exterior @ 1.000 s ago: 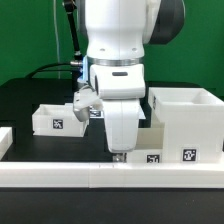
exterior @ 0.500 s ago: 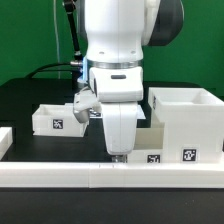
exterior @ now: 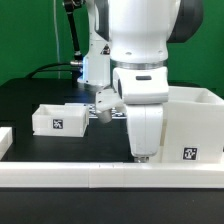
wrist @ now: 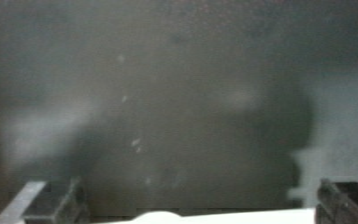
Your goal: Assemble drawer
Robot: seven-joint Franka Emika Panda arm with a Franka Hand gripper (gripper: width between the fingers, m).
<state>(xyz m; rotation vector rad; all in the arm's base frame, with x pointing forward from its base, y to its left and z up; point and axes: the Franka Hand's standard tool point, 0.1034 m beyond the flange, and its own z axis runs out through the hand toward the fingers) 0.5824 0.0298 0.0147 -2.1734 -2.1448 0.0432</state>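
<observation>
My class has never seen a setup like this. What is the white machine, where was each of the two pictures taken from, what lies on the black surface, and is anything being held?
The big white machine is a robot arm. At its lower end sits a gripper with two fingers. The sharp picture comes from a camera standing off the arm and shows the whole scene. The blurred one comes from a camera on the wrist, looking past the fingers onto the dark table.

On the table, toward the exterior view's left, stands a small open tray. Toward its right stands a tall boxy housing. Both are white with black-and-white square tags. A long white rail runs along the front.

The fingers stand wide apart, and nothing seems to be held.
</observation>
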